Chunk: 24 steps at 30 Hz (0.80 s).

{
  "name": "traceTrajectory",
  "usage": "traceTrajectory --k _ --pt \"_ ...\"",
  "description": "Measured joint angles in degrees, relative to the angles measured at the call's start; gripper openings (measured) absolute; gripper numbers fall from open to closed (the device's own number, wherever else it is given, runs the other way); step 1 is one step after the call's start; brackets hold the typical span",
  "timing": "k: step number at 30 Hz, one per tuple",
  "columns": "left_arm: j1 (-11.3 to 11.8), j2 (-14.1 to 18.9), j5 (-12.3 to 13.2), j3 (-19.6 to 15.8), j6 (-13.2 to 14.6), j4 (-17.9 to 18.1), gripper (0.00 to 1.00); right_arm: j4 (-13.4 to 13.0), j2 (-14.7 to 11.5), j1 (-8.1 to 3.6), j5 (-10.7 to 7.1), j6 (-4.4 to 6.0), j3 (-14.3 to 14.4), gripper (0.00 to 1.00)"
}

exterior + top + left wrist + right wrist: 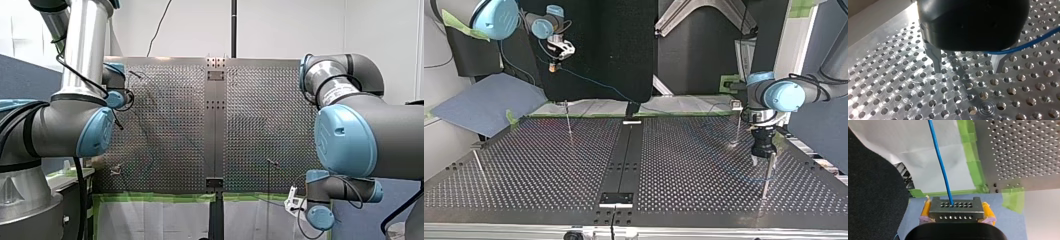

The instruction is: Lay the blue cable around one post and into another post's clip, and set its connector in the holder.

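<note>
Right, my right gripper (957, 216) gripped connector (956, 209) between yellow pads, raised off table (674, 165). Blue cable (941, 162) trailed toward my left gripper (968, 66), fingers wide, empty, cable just beside one. I reckoned: catch cable low, round post (767, 176) gently, no yanking.

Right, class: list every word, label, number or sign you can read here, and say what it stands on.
None: no readable text in any view. The connector shows only rows of holes; the perforated table bears small, unreadable marks along its edge, the green tape none.
</note>
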Motion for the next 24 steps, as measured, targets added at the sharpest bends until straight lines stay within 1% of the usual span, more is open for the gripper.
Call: traceTrajectory --k 2,5,11,15,18,24 --pt "0.0 0.0 0.0 0.0 0.0 0.0 0.99 -0.4 -1.1 -0.24 -0.64 0.03 0.9 0.02" --pt "-0.1 0.0 0.0 0.0 0.0 -0.1 0.99 -0.8 -2.5 -0.51 -1.87 0.09 1.4 0.02" --pt "-0.1 0.0 0.0 0.0 0.1 -0.1 0.99 -2.0 -5.4 -0.83 -4.34 0.25 1.6 0.02" --pt "-0.1 0.0 0.0 0.0 0.1 -0.1 0.99 -3.0 -7.1 -0.89 -5.68 0.32 1.6 0.02" --pt "-0.2 0.0 0.0 0.0 0.1 -0.1 0.99 -3.3 -8.5 -1.01 -6.2 0.41 1.7 0.02" --pt "-0.2 0.0 -0.1 0.0 0.1 -0.1 0.99 -3.1 -11.5 -1.47 -6.19 0.43 1.7 0.02"
